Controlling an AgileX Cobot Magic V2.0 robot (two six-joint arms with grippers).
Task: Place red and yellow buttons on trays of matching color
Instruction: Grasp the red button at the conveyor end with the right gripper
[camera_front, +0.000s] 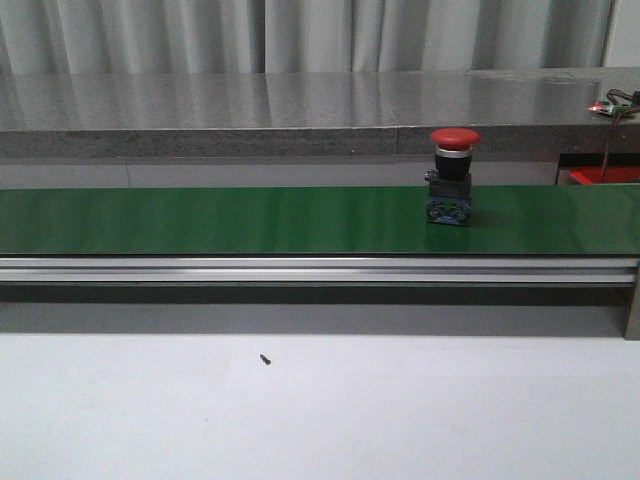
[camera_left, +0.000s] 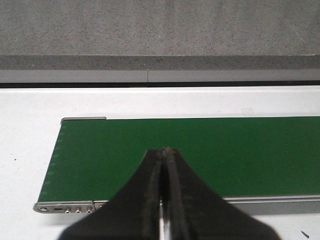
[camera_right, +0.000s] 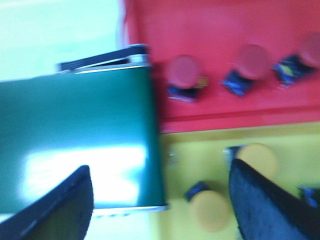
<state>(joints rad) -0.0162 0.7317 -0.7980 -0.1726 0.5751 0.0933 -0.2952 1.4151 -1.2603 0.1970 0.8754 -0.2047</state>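
Observation:
A red button (camera_front: 454, 175) with a black body and blue base stands upright on the green conveyor belt (camera_front: 250, 220), right of the middle. My left gripper (camera_left: 165, 151) is shut and empty above the belt's left end (camera_left: 65, 150). My right gripper (camera_right: 160, 200) is open and empty, above the belt's right end (camera_right: 100, 150) and the trays. The red tray (camera_right: 210, 30) holds three red buttons (camera_right: 183, 76). The yellow tray (camera_right: 200, 150) holds yellow buttons (camera_right: 210, 209). The right wrist view is blurred. Neither gripper shows in the front view.
The belt runs on an aluminium rail (camera_front: 300, 270) across the white table (camera_front: 320, 400). A small black screw (camera_front: 265, 359) lies on the table in front. A grey counter (camera_front: 300, 110) runs behind the belt. A red corner (camera_front: 605, 176) shows at the far right.

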